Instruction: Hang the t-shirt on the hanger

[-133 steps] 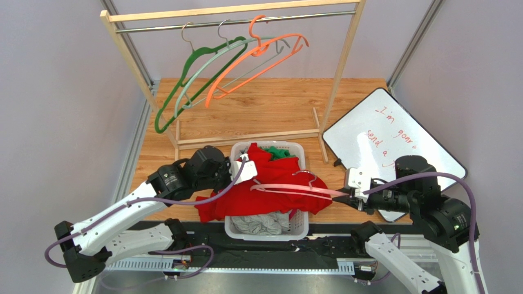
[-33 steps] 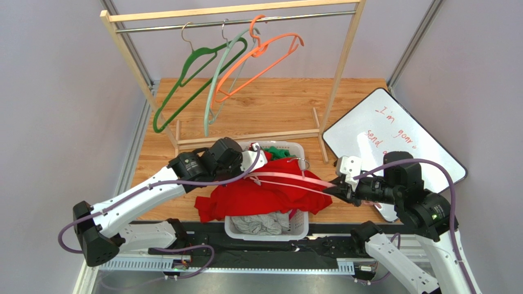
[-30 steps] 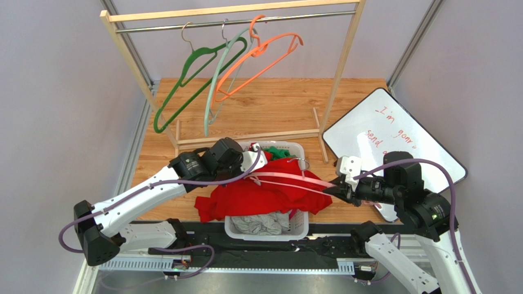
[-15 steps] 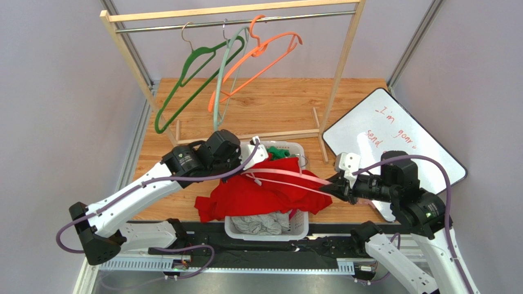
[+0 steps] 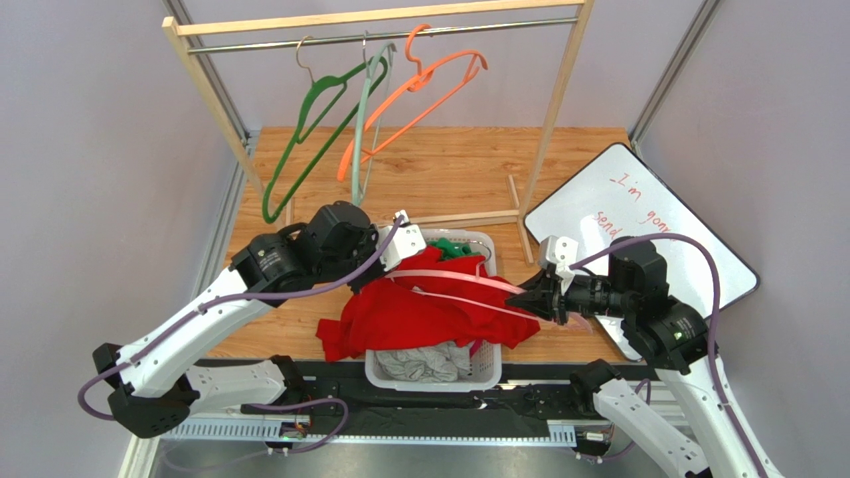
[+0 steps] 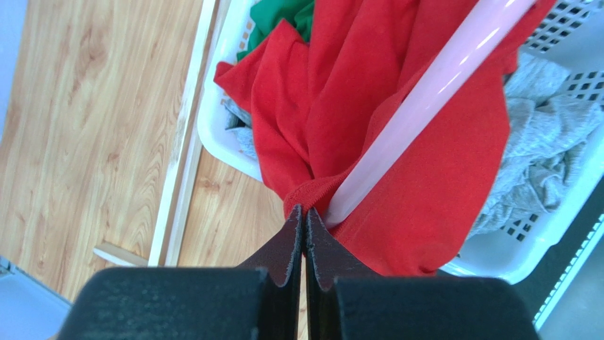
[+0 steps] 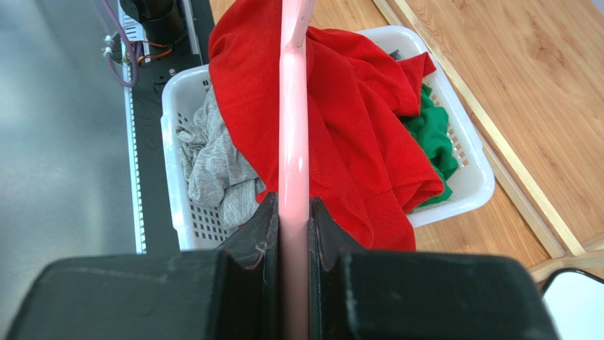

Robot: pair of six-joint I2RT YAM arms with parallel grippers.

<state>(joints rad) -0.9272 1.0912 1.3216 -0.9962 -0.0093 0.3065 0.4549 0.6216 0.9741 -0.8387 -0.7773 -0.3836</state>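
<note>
From above, a white plastic lattice basket (image 5: 431, 382) at lower centre holds a crumpled grey garment (image 5: 424, 360), a green garment (image 5: 455, 246) and the bright red cloth t-shirt (image 5: 419, 317), which spills over its left rim onto the wooden tabletop (image 5: 449, 179); the left gripper (image 5: 389, 279) reaches in from the left, the right gripper (image 5: 531, 299) from the right near a whiteboard (image 5: 579, 214), the thin pale pink plastic hanger (image 5: 469, 283) spanning between them over the t-shirt. In the left wrist view, the fingers (image 6: 289, 239) pinch the t-shirt's hem beside the hanger's tip. In the right wrist view, the right fingers (image 7: 259, 234) clamp the hanger's arm at mid-frame.
</note>
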